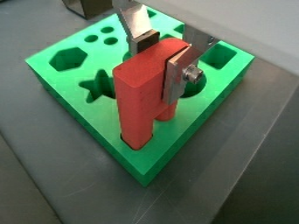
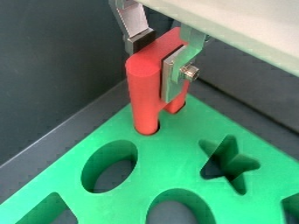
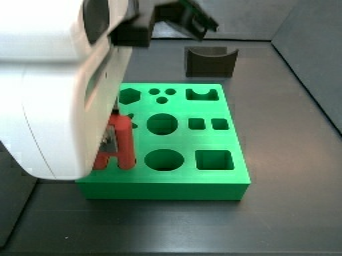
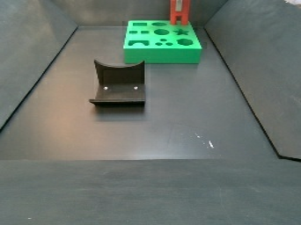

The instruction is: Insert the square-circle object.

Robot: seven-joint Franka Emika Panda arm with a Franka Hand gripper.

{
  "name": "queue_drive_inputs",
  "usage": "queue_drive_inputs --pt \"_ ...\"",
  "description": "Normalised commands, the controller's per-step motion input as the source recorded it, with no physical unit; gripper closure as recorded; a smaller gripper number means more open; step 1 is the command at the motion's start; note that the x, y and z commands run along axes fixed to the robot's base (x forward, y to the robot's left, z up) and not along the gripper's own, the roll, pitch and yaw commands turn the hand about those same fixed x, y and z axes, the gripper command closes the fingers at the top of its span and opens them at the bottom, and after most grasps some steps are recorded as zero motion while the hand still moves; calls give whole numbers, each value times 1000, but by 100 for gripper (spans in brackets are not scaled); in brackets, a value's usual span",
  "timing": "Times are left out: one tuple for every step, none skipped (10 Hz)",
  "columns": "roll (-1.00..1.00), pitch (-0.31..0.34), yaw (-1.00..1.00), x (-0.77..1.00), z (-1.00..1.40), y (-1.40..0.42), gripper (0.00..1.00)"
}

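The square-circle object is a red two-legged piece that stands upright with its square and round legs in two holes at the edge of the green block. My gripper is shut on its upper part, one silver finger on each side. In a wrist view the piece's round column enters the green block, with my gripper at its top. In a side view the piece shows at the block's edge, and the white arm hides part of the gripper. In a side view the piece rises from the block.
The green block has other open holes, among them a star, a hexagon and round holes. The dark fixture stands on the grey floor apart from the block, also in a side view. Dark walls ring the floor.
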Motion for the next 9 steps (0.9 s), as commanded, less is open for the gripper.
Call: queue_drive_inputs --pt "-126 -190 -23 0 -269 0 100" --pt "84 0 0 17 -206 0 100" --pt "200 69 0 209 -254 -57 100" --pt "241 0 0 94 -386 -100 100" --pt "280 0 0 3 -380 -114 100" --pt "236 -1 0 0 -311 -94 100" --pt "67 -157 74 0 -360 -54 100" --pt "-1 -70 0 0 -197 -9 100" --pt "0 -10 0 0 0 0 100"
